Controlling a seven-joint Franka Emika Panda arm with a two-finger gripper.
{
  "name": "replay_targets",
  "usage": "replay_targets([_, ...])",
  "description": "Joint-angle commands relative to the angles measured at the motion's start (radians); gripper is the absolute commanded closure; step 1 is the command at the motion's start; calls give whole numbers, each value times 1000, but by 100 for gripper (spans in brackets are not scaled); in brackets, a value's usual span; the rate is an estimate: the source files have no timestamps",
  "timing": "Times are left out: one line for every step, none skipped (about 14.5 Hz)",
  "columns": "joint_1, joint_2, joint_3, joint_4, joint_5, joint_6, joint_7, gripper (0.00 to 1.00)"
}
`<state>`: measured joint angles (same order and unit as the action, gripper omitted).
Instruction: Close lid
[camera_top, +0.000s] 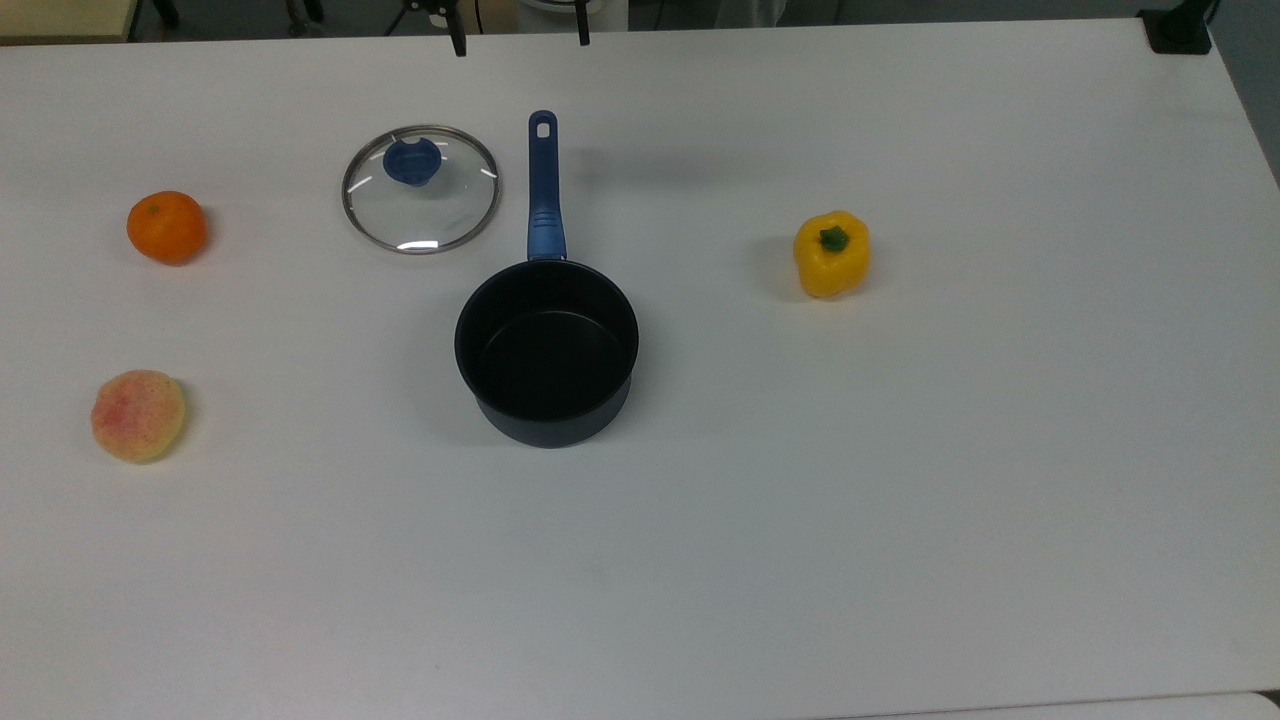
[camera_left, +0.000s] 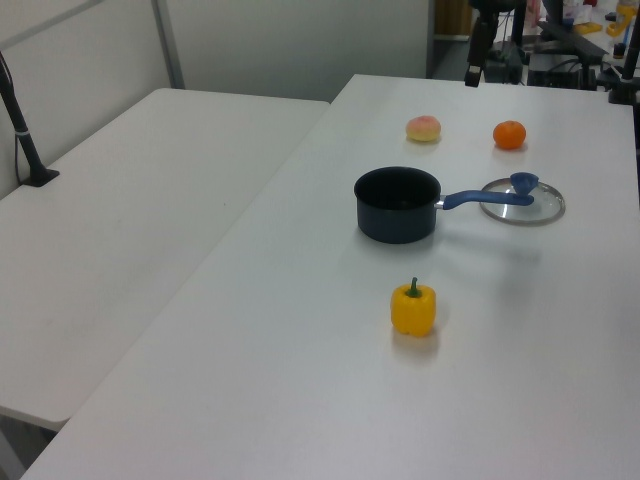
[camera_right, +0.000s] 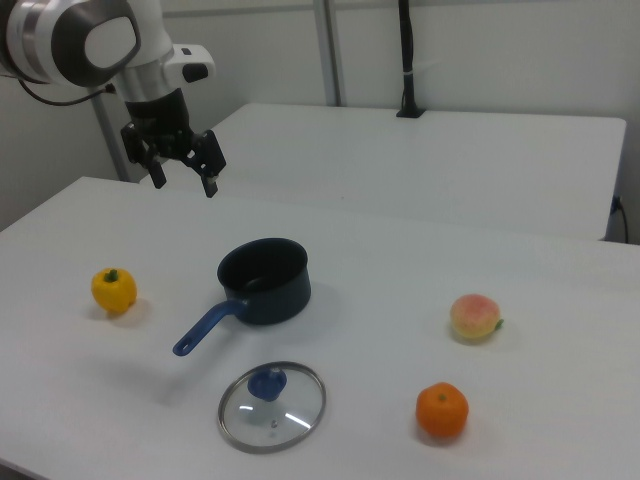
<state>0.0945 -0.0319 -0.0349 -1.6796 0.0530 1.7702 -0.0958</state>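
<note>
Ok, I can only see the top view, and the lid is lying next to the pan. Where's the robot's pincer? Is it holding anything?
Observer: In the right view the pincer hangs in the air, higher than the saucepan, toward the right view's upper left. It is open and empty.
Operator: Does the lid's knob stick up so the pincer can grab it?
Observer: Yes. The right view shows the lid lying flat on the table, with its blue knob standing up from the glass.
</note>
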Motion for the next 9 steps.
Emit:
replay_targets([10,-26,-2,-17,-13,-38,-15,0])
replay_targets([10,-28,-2,-19,-13,-38,-15,0])
replay_targets([11,-28,0,-19,-13,-38,-15,0])
replay_targets([10,-28,0,-19,-13,-38,-15,0])
replay_targets([10,-28,0,-19,-13,-38,-15,0])
replay_targets([10,-28,0,-19,-13,-38,-15,0])
replay_targets([10,-28,-2,-19,-13,-40,-15,0])
replay_targets([10,-28,-2,-19,-13,-41,-15,0])
replay_targets([7,-25,-2,-14,-13,-66,-16,0])
